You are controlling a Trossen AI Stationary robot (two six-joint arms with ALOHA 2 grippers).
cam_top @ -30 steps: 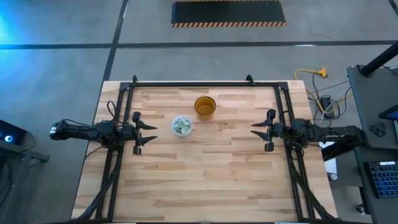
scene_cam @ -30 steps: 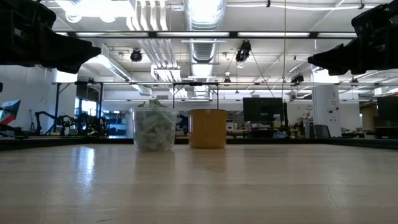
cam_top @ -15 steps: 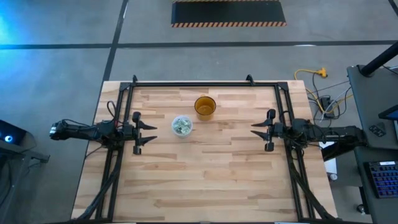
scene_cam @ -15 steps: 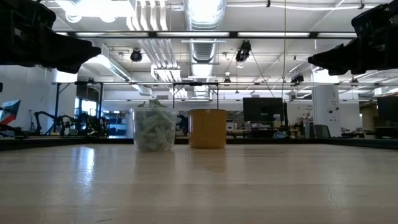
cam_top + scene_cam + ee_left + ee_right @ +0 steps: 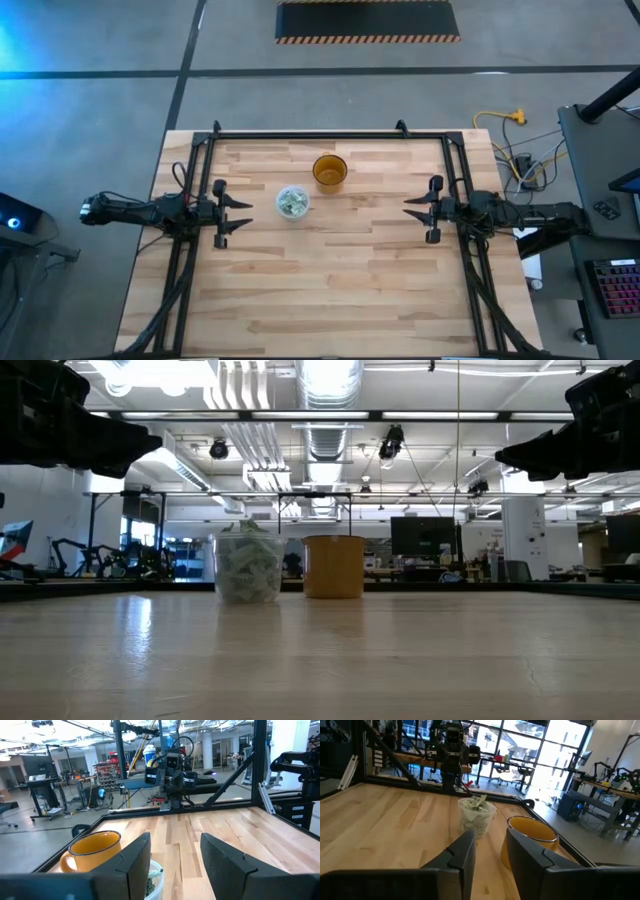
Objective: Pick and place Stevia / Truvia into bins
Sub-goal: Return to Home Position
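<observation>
Inside the translucent cup (image 5: 279, 200), a little left of the bench's middle, the Stevia sachets (image 5: 479, 801) lie heaped, pale green and white. In the low view they fill the cup to its rim, and a few corners stick up above it. No sachet shows loose on the bench (image 5: 330, 290). Just to the right of this cup and slightly farther back stands the amber cup (image 5: 333, 567). The two are close, with a narrow gap between them.

The left hand (image 5: 243, 214) hangs at the left side of the bench, raised above the wood and pointing right toward the cups. Its two fingers (image 5: 132, 862) are partly open and hold nothing. The right hand (image 5: 410, 209) hangs at the right side at a like height, pointing left. Its fingers (image 5: 462, 852) are also partly open and hold nothing. Both hands are well apart from the cups.
</observation>
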